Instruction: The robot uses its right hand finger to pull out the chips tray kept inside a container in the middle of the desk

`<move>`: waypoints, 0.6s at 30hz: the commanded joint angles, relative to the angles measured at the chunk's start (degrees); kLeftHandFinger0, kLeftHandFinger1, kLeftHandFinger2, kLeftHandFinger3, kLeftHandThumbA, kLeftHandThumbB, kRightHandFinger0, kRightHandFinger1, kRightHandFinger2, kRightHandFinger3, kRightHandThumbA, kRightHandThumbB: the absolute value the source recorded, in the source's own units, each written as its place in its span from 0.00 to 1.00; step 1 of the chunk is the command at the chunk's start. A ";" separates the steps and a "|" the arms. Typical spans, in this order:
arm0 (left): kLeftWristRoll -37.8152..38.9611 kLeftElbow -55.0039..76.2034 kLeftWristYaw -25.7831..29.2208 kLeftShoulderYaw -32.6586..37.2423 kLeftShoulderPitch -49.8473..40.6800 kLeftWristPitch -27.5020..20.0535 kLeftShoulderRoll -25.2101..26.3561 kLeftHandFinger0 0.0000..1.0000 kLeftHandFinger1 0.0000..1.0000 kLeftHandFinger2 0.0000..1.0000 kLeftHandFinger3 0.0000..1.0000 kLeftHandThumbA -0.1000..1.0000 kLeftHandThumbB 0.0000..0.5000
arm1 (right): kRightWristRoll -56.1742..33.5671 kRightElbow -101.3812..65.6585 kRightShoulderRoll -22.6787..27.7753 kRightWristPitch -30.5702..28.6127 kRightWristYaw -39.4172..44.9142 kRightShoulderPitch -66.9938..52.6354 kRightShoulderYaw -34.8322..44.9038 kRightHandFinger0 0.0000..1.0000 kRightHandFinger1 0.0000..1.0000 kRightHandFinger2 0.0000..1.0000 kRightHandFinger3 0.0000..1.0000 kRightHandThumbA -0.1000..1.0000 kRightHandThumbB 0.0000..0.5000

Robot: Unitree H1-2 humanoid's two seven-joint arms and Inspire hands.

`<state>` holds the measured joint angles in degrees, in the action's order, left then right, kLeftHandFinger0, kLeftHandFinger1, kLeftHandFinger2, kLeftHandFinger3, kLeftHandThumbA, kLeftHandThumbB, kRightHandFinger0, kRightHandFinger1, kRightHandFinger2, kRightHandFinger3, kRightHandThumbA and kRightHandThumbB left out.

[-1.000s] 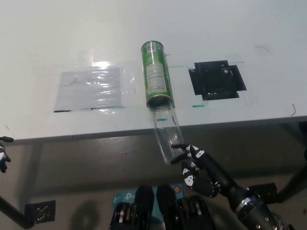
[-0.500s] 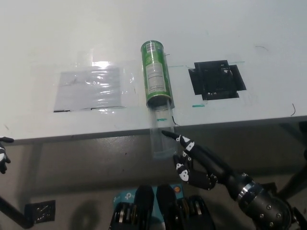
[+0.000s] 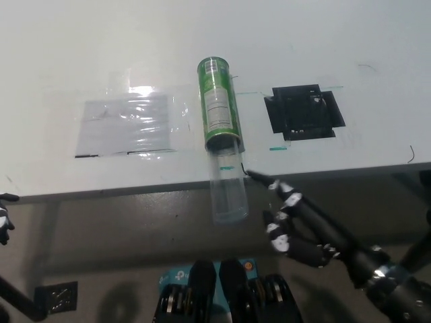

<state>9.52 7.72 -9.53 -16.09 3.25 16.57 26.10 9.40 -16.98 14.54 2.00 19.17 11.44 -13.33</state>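
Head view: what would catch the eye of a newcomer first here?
The green cylindrical container lying mid-desk, with a clear plastic tray sticking out past the white desk's near edge. Beside the tray, the black right robot hand; the black left robot hand rests far left.

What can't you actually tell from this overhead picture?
- Left hand: cut off by the picture's left edge, fingers unreadable.
- Chips tray: clear plastic; part still inside the container not visible.
- Green container: label print too small to read.
- Right hand: fingertip contact with the tray unclear.
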 commanded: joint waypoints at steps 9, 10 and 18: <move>0.56 0.76 -0.18 -1.10 0.29 -1.12 1.43 0.24 0.21 0.26 0.47 0.20 0.00 | -8.14 2.29 -6.73 -2.34 -10.25 -8.35 17.27 0.00 0.00 0.78 1.00 0.00 0.46; 0.42 0.79 -0.04 -1.09 0.10 -1.19 1.31 0.24 0.21 0.25 0.47 0.20 0.00 | -7.97 4.05 -7.16 -2.84 -10.84 -8.72 18.43 0.00 0.00 0.77 1.00 0.00 0.43; 0.29 0.48 0.04 -0.87 0.34 -1.26 1.14 0.24 0.20 0.25 0.46 0.21 0.00 | -6.96 14.44 -10.18 -2.39 -15.52 -7.97 24.05 0.00 0.04 0.57 0.85 0.00 0.46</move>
<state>9.52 7.58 -9.52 -16.19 2.92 16.50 26.09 3.83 -3.97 5.09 0.85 8.45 1.95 8.57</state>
